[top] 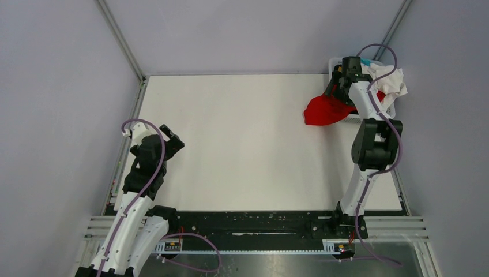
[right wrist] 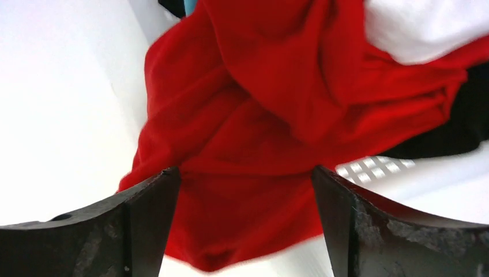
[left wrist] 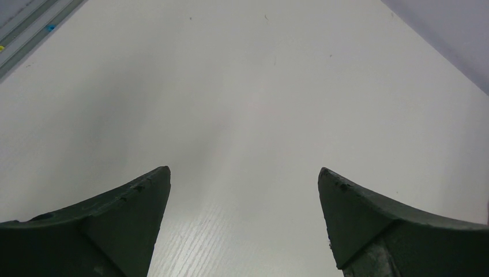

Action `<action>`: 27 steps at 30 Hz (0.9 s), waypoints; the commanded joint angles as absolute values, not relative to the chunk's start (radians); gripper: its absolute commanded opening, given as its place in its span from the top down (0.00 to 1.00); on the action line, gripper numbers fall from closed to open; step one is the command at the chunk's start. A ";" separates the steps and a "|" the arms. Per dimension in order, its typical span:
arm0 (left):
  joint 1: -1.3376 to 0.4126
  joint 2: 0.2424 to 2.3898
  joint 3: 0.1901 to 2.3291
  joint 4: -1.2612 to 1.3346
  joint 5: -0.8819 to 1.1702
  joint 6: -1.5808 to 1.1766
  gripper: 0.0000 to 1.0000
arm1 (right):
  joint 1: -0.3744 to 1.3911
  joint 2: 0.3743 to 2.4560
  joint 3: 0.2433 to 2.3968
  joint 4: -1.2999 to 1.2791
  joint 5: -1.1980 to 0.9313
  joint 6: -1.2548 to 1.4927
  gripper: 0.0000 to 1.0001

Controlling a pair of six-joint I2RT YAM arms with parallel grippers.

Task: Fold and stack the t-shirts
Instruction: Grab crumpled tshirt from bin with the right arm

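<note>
- Basket: from above only its far-left corner, a strip of wall below the red shirt and its near-right corner right of the arm show. The right arm and the clothes cover the rest.
- Red shirt: its right side runs under the arm. At the right wrist it is cut by the top edge.
- White shirt: partly behind the arm, and cut by the wrist view's top-right corner.
- Black cloth: runs off the right edge, garment unclear.
- Teal scrap: too little shows to tell.
- Right gripper: finger bases are cut by the bottom edge.
- Left gripper: cut likewise, and its fingers are too small and dark from above.
</note>
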State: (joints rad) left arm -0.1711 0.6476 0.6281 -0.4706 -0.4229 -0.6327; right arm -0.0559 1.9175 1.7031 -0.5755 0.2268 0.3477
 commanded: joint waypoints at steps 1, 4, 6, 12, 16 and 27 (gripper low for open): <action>-0.172 0.636 0.644 -0.455 -0.426 -0.639 0.01 | -0.056 2.013 1.865 -0.609 0.306 0.386 0.10; -0.172 0.641 0.645 -0.455 -0.429 -0.638 0.01 | -0.058 2.045 1.859 -0.600 0.344 0.426 0.15; -0.172 0.645 0.646 -0.454 -0.431 -0.639 0.01 | -0.061 2.053 1.825 -0.575 0.339 0.446 0.24; -0.172 0.651 0.648 -0.454 -0.433 -0.638 0.01 | -0.067 2.004 1.720 -0.499 0.304 0.483 0.63; -0.172 0.652 0.647 -0.454 -0.433 -0.639 0.01 | -0.073 1.934 1.669 -0.461 0.281 0.490 0.86; -0.172 0.629 0.647 -0.460 -0.434 -0.640 0.01 | -0.078 1.664 1.743 -0.376 0.254 0.390 1.00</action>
State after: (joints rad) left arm -0.1711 0.6487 0.6281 -0.4782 -0.4236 -0.6365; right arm -0.0731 1.8359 1.6241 -0.4416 0.2531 0.4446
